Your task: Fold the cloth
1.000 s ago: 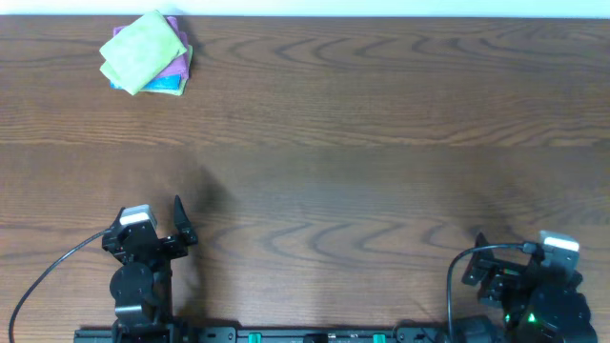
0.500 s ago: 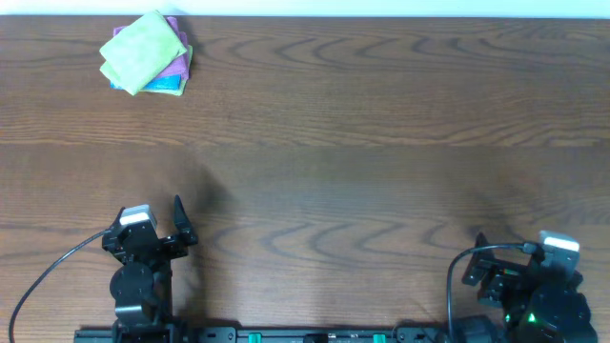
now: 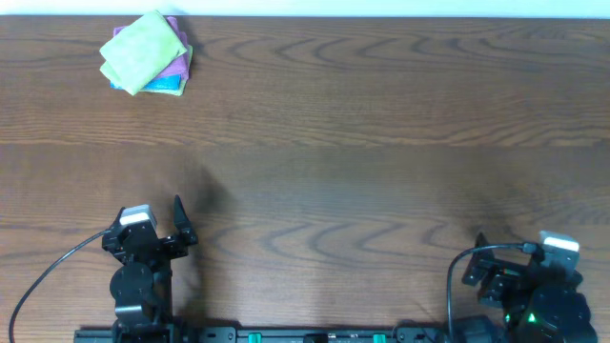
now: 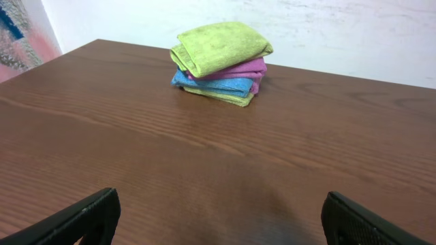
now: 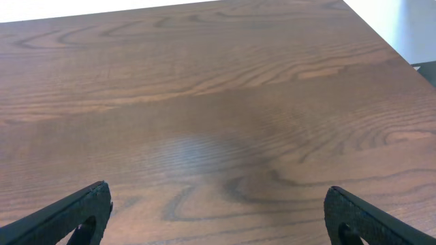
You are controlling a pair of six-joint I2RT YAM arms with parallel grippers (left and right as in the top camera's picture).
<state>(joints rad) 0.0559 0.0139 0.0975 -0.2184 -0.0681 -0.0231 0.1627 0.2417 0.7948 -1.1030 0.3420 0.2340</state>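
Because the cloth (image 4: 219, 46) lies folded atop a stack of other cloths (image 4: 228, 83) at the far left of the tabletop (image 3: 362, 143), soft, light and limp by its look, pinching a loose corner seems best. Well apart from it at the near edge, the left end effector (image 4: 216, 204) and the right end effector (image 5: 216, 197) are both spread, holding nothing.

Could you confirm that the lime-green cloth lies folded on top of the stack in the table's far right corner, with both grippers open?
Not quite: the stack sits in the far left corner, not the right, as the overhead view shows. The lime-green cloth does lie folded on top, and the left gripper and right gripper are open.
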